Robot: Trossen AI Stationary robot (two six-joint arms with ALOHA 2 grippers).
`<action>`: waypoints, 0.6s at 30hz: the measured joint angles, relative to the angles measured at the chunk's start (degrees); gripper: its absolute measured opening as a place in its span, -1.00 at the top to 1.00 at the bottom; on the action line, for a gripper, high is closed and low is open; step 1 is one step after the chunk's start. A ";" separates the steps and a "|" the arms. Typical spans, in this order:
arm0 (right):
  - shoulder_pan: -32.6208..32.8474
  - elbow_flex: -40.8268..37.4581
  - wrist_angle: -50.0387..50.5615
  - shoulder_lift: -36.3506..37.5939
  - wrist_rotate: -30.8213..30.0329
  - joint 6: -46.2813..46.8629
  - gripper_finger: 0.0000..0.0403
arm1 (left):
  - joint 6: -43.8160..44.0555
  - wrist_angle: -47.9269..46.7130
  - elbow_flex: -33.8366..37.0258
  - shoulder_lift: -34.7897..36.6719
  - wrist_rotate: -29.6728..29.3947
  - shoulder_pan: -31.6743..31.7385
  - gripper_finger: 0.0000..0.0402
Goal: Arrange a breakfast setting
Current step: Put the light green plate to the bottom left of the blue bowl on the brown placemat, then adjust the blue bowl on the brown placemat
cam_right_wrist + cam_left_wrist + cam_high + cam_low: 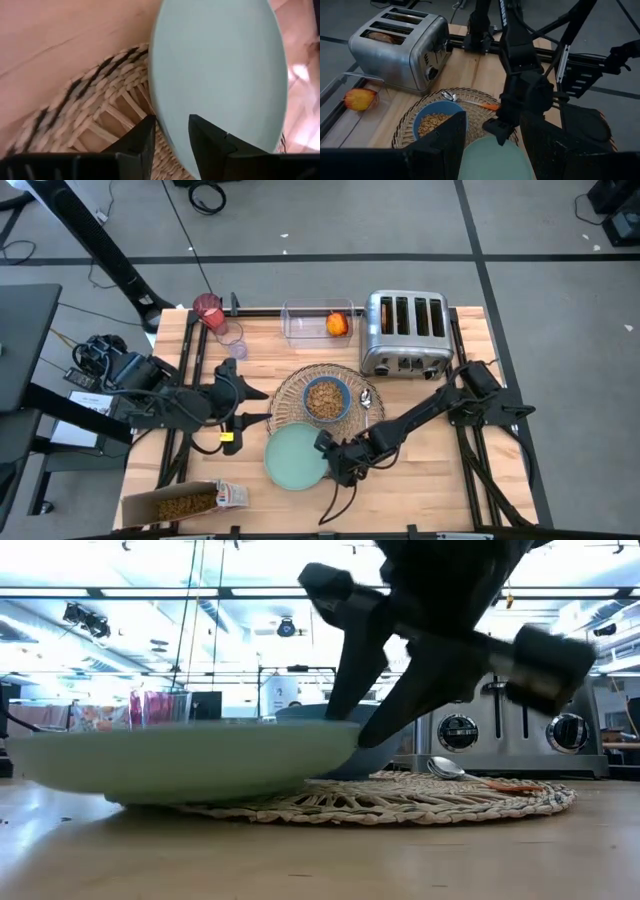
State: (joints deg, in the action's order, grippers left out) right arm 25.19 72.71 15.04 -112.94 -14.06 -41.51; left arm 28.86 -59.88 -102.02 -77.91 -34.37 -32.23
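The right hand (328, 452) has its fingers a little apart at the plate's (293, 459) edge; I cannot tell if it has let go. The smooth, round green plate sits at seven o'clock of the bumpy woven mat (290, 393), half on it, probably so it is near the blue bowl (327, 400). The left hand (262, 402) waits half open and empty at nine o'clock.

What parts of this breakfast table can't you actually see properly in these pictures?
- Blue bowl, low view: mostly hidden behind the green plate and the right arm.
- Cereal box, high view: print too small to read.
- Placemat, right wrist view: cut off by picture edges.
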 joint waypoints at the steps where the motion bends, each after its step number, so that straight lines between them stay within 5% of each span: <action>1: 0.29 0.00 0.33 0.40 -0.18 1.29 0.38 | 0.00 0.00 0.01 0.00 0.01 0.00 0.04; 6: 1.71 0.00 4.64 5.28 -1.85 8.14 0.38 | 0.00 -0.02 0.02 0.00 0.02 -0.02 0.04; 12: -1.26 0.11 10.28 14.07 -2.12 32.41 0.38 | -0.02 0.00 0.02 0.00 0.02 0.00 0.04; 18: -9.58 0.11 10.69 15.03 0.22 33.54 0.37 | -0.18 0.04 0.02 0.00 -0.54 0.25 0.04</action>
State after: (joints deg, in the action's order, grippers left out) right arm 15.61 72.82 25.73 -97.91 -13.84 -7.97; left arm 28.68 -59.84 -102.00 -77.91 -34.91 -31.98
